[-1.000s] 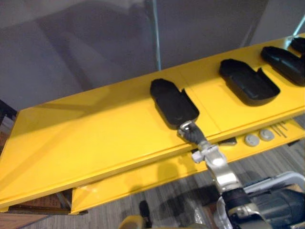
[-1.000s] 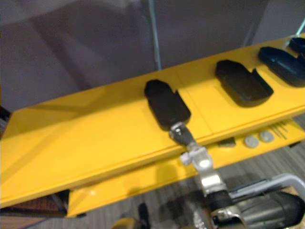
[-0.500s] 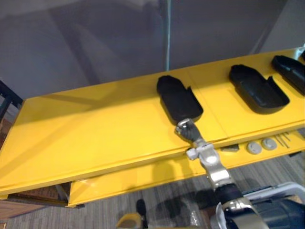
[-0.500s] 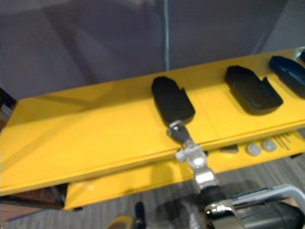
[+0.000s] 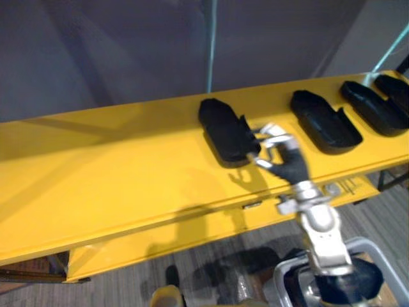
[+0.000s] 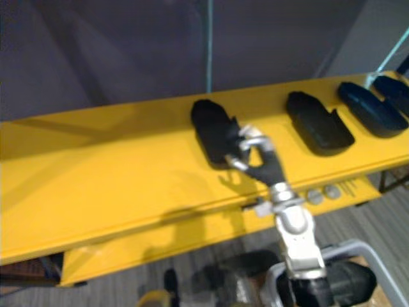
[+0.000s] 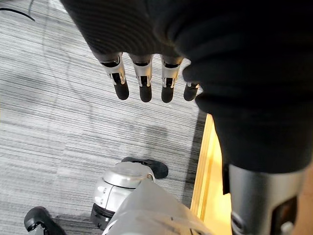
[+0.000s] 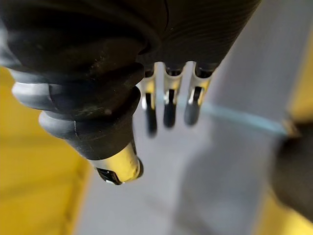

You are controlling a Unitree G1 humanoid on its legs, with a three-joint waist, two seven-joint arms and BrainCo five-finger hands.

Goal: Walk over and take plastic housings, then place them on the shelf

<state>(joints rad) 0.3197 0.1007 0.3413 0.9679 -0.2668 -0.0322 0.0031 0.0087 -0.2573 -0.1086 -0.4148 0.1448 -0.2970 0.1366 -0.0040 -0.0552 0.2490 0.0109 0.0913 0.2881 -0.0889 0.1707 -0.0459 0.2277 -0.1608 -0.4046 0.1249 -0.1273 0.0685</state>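
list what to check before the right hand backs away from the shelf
1. Leftmost housing rests on the yellow shelf: ok.
2. It sits back from the shelf's front edge: ok.
3. Right hand open, holding nothing: ok.
4. Right hand's fingers clear of that housing's near right corner: cannot tell, they overlap it in the eye views.
5. Next housing lies apart, to the right: ok.
6. Left hand open and empty, over the floor: ok.

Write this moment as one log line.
right hand: open, beside leftmost housing | leftmost housing: on yellow shelf | left hand: open, above floor
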